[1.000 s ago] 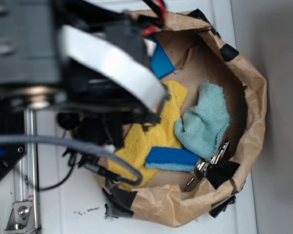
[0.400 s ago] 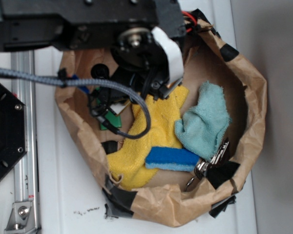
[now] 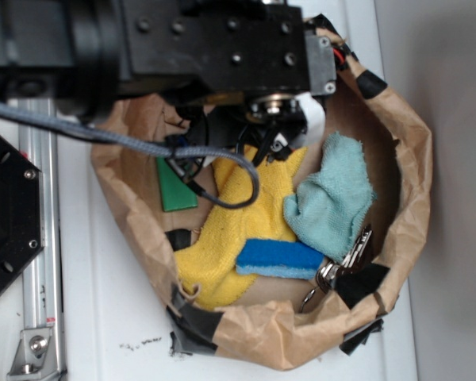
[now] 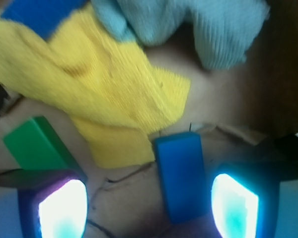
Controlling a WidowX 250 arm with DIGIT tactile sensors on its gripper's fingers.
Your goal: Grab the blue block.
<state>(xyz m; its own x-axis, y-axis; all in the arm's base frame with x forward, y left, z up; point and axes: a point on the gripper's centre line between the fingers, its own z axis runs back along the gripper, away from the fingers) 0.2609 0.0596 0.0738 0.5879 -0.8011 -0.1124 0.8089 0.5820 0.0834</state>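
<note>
The tool point(image 4: 149, 206) hangs low inside a brown paper bag point(image 3: 412, 182), its two pads point(image 4: 63, 208) spread wide and holding nothing. In the wrist view the blue block point(image 4: 181, 176) lies flat on the bag's floor between the pads, though off centre: it sits close to the pad on the right of that view, with a broad gap to the other pad. Whether the near pad touches it cannot be told. Its long axis runs roughly along the pads, slightly tilted.

Just beyond the block, ahead of the tool, the corner of a yellow cloth point(image 4: 109, 94) lies near the block's far end, seemingly not covering it. A green block point(image 4: 37, 146) sits just ahead of the left-hand pad, outside the gap. Farther ahead are a pale teal cloth point(image 4: 208, 29) and the blue sponge point(image 3: 279, 258), both well clear of the tool. In the exterior view the arm hides the tool and the blue block altogether.

As a judgement, the reach is largely done: the tool is over the right thing and straddles it. Left to do are perhaps a small sideways correction to centre the block, any remaining descent, then pressing the pads together on its long sides and lifting.
</note>
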